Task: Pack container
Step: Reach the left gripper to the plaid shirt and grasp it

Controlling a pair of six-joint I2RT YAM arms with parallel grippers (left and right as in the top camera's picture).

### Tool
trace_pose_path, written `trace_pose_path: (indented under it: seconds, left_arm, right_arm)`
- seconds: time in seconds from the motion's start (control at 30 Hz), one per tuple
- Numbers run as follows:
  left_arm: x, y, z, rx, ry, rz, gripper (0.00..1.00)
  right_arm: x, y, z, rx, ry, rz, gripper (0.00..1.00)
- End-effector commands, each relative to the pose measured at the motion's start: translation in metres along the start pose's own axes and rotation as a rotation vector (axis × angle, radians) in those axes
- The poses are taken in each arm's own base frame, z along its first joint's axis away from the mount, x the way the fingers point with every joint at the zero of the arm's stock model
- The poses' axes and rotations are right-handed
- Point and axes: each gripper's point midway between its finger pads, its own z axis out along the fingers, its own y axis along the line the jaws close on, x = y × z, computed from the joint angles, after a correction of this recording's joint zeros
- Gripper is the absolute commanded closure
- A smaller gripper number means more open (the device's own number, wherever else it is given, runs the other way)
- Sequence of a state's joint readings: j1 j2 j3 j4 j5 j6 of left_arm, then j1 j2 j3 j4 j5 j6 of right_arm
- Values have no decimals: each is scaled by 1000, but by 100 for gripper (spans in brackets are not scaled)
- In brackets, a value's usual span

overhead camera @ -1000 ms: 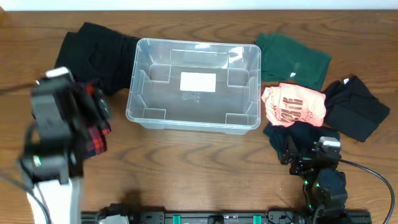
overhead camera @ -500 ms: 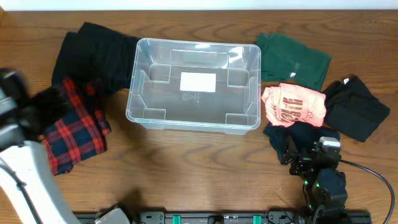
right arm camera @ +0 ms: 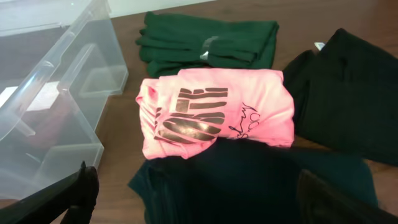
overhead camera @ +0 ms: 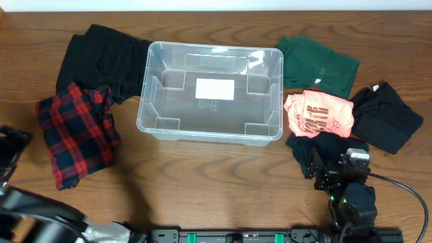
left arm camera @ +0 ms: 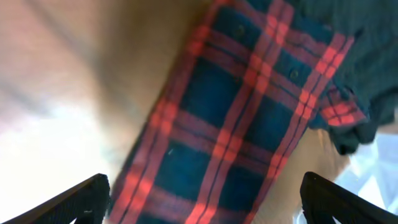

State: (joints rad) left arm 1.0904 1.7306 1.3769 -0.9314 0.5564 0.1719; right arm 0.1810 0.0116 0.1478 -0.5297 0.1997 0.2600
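Right arm (overhead camera: 351, 196) blk w/ green LEDs & blk cable, left arm (overhead camera: 34, 212) blk/white, right gripper (right arm camera: 194, 177) fingertips blk.

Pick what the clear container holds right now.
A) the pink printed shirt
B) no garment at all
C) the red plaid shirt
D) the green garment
B: the container shows only its white label through a bare bottom, with nothing folded inside.

White label (overhead camera: 214, 88) on the floor of the container (overhead camera: 175, 113), reading blank from overhead; the moulded marking (overhead camera: 206, 105) just below it is too small to read. Pink shirt (right arm camera: 264, 102) near the tabletop's (overhead camera: 202, 179) right edge carries bold dark block lettering (right arm camera: 193, 115) and a line of script (right arm camera: 244, 122), crumpled, no word legible
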Motion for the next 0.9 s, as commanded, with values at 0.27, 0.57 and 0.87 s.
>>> trace_pose_path:
  seconds: [0.27,0.57,0.87]
  left_arm:
    - [18,16,85,226,165,160,1]
    - [12,24,107,221,142,188,3]
    - [27,-1,131,239,177,269,15]
  right_arm:
    - [0,0,0,-2,-3,10,1]
    - [0,0,0,-2,-3,10,1]
    - [0,0,0,-2,-3,10,1]
